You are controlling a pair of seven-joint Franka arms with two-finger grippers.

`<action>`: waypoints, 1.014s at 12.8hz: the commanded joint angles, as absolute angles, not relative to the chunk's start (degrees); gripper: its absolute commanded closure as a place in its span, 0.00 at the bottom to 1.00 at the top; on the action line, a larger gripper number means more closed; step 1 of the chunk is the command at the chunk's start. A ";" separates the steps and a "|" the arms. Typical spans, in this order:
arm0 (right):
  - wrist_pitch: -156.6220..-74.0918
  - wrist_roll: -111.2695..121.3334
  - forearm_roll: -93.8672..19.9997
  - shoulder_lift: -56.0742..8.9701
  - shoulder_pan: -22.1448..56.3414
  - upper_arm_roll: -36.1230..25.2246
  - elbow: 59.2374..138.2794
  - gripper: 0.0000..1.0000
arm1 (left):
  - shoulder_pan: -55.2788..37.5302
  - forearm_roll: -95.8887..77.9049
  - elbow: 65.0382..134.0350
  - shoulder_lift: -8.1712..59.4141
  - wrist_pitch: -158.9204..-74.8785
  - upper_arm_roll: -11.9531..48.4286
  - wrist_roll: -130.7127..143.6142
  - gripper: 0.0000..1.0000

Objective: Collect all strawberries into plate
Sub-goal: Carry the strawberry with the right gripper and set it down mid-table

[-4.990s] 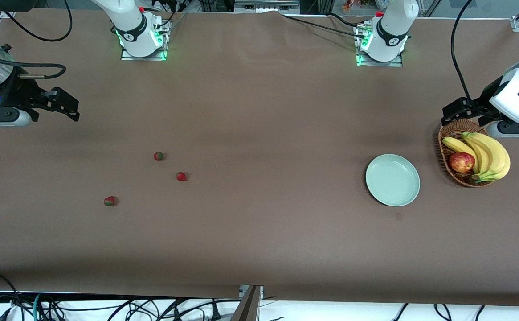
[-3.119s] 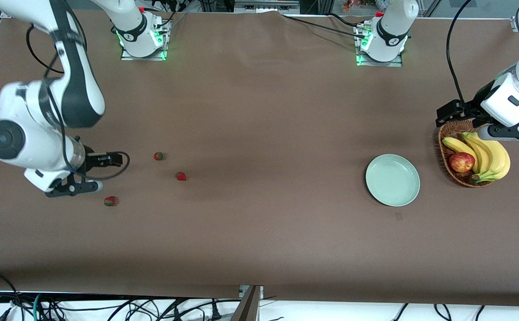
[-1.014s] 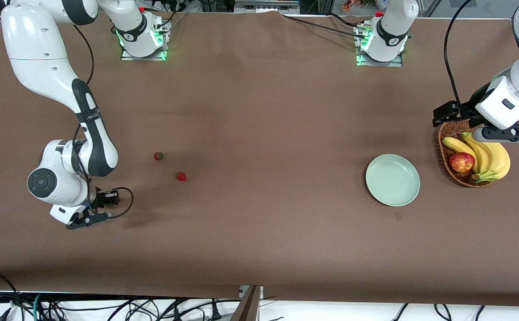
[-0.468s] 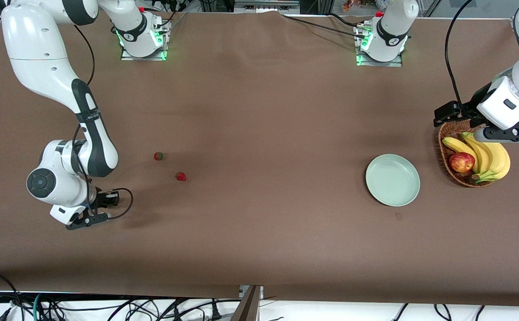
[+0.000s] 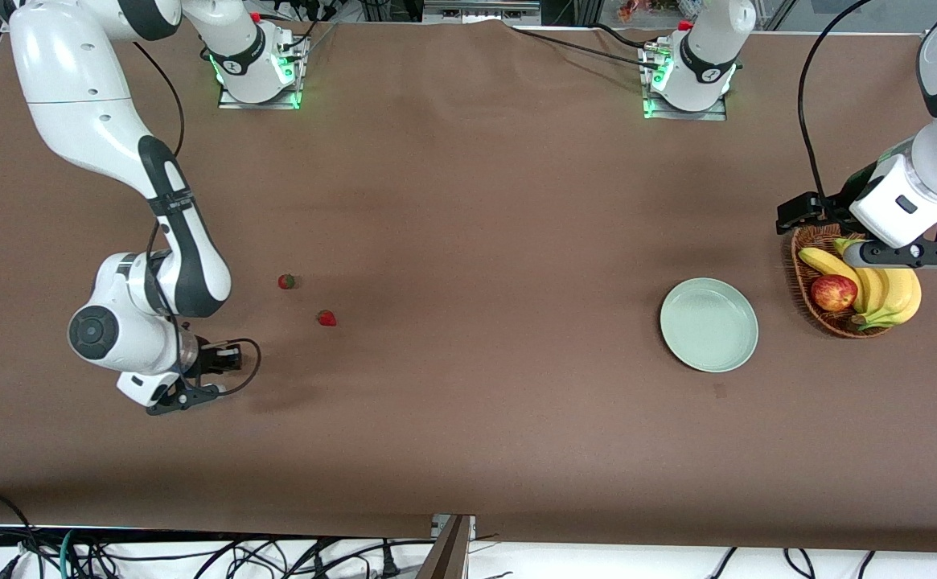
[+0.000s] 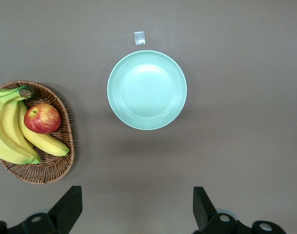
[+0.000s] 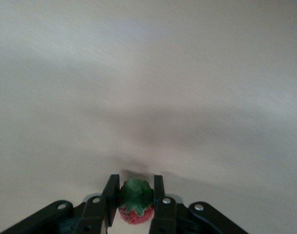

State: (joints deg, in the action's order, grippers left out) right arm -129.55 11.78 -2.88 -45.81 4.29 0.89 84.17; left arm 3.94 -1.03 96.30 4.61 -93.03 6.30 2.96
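Clamping one strawberry (image 7: 135, 205) between both fingers: right gripper (image 7: 134, 202), low over the table (image 5: 468, 241) toward the right arm's end, leafy top showing between the pads. Two more strawberries (image 5: 286, 281) (image 5: 326, 318) lying on the cloth beside it, apart from each other. Plate (image 5: 708, 324) bare, well apart, toward the left arm's end, just beside wicker basket (image 6: 61, 161) with bananas (image 5: 878, 281) and apple (image 5: 833, 293). Left gripper (image 6: 136, 209) spread wide, waiting above the basket's edge.
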 commanded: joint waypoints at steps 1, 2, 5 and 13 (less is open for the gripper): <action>-127.79 4.69 -3.60 -45.79 6.57 3.77 80.08 0.82 | 3.87 -0.70 94.57 5.45 -91.76 6.50 2.02 0.00; -127.97 0.48 -3.69 -45.79 9.20 3.95 79.89 0.82 | 3.78 -0.70 94.57 5.45 -91.76 6.50 2.02 0.00; -128.58 -17.43 -5.79 -46.57 17.99 4.04 77.53 0.82 | 3.69 -0.70 94.57 5.54 -91.50 6.50 2.20 0.00; -150.53 -59.28 -9.32 -55.02 39.53 5.19 71.10 0.80 | 3.52 -0.70 94.92 6.33 -91.23 7.03 2.81 0.00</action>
